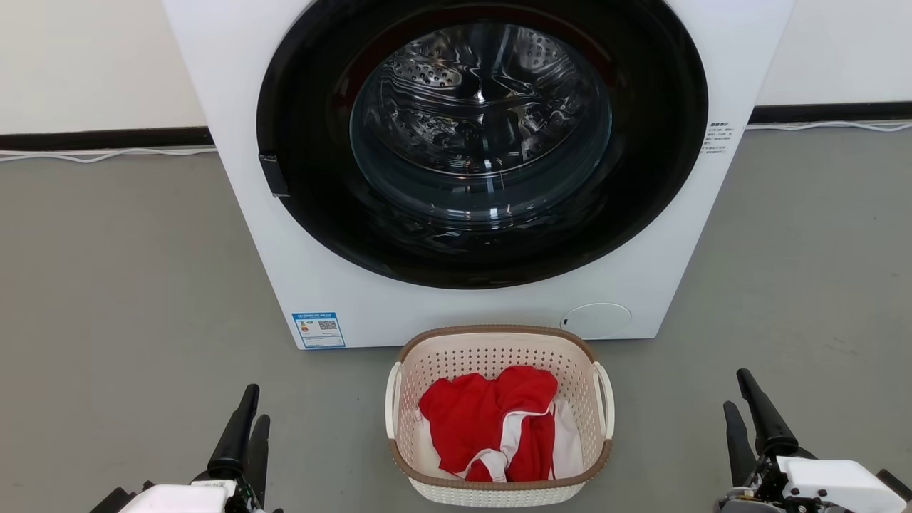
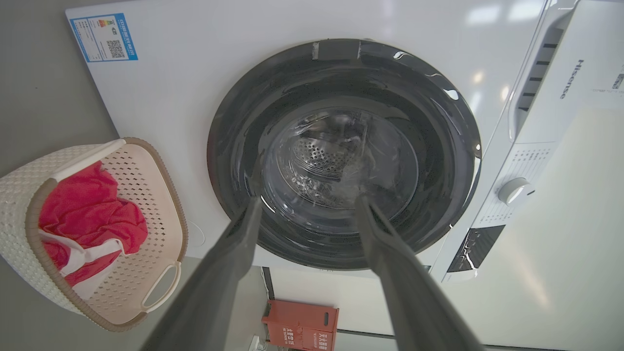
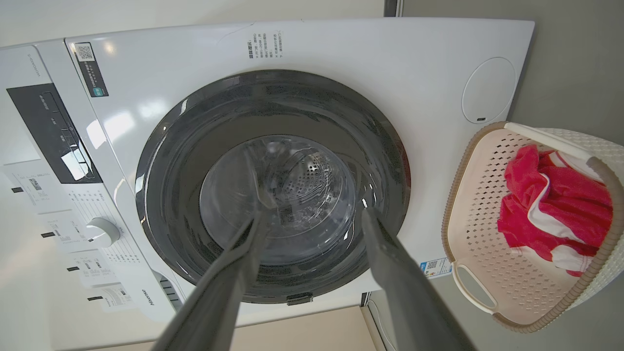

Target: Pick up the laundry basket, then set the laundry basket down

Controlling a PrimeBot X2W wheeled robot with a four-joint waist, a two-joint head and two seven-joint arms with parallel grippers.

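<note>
The laundry basket [image 1: 491, 354] stands on the grey floor [image 1: 107, 285], just in front of the washing machine [image 1: 427, 313] and below its round glass door [image 1: 481, 142]. A red and white cloth [image 1: 491, 420] lies inside. The left gripper [image 1: 256, 404] and right gripper [image 1: 735, 388] flank it, well apart from it, both with fingers spread.
</note>
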